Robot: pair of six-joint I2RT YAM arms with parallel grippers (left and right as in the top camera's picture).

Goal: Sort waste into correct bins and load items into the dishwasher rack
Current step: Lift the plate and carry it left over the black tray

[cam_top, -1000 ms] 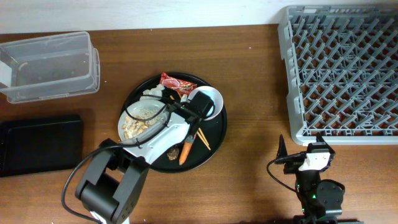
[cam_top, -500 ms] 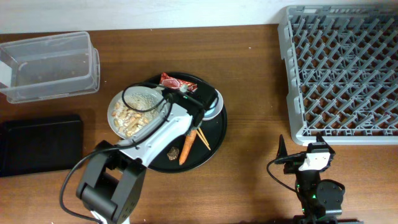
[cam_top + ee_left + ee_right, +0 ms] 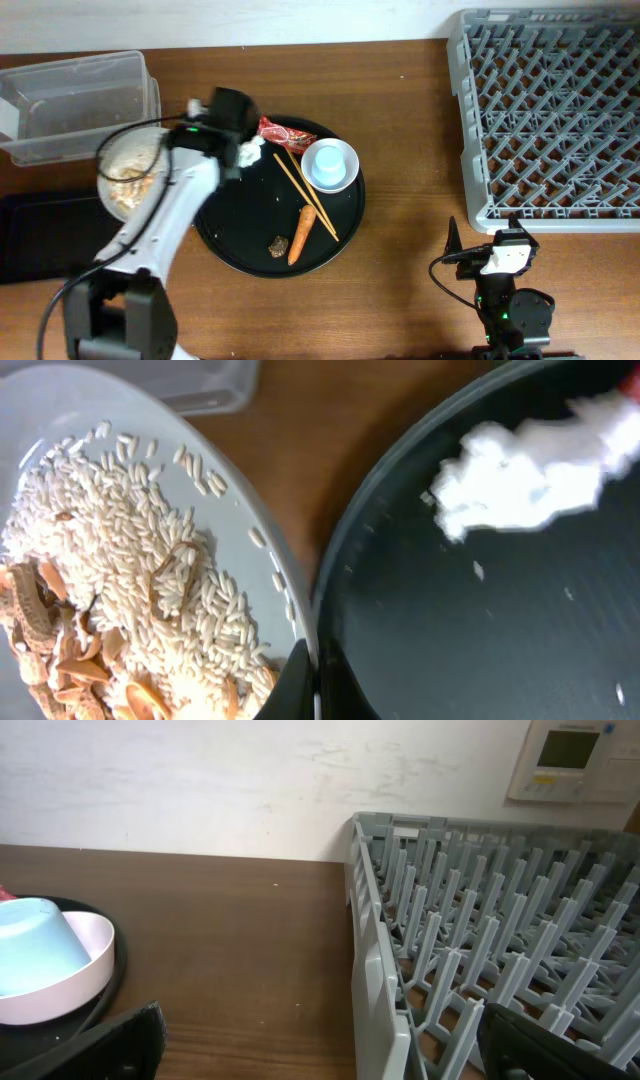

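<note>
My left gripper (image 3: 168,145) (image 3: 316,685) is shut on the rim of the white plate (image 3: 106,188) (image 3: 255,535), holding it off the left edge of the round black tray (image 3: 240,250), next to the clear tub (image 3: 75,105) and above the flat black tray (image 3: 50,235). Rice with brown bits (image 3: 130,560) lies on the plate. On the round tray lie the tissue (image 3: 248,152) (image 3: 510,480), red wrapper (image 3: 283,133), chopsticks (image 3: 305,195), carrot (image 3: 303,232) and light-blue cup (image 3: 328,162) (image 3: 30,945). My right gripper (image 3: 483,240) (image 3: 330,1055) stands open and empty beside the grey rack (image 3: 550,110) (image 3: 470,950).
A small brown food bit (image 3: 277,243) lies on the round tray beside the carrot. The cup sits in a shallow white dish (image 3: 70,985). A pale wall runs behind the table's far edge.
My left gripper has carried the plate of rice off the round tray, leftward and toward the clear tub. The cup now shows in full. The right arm has not moved.
</note>
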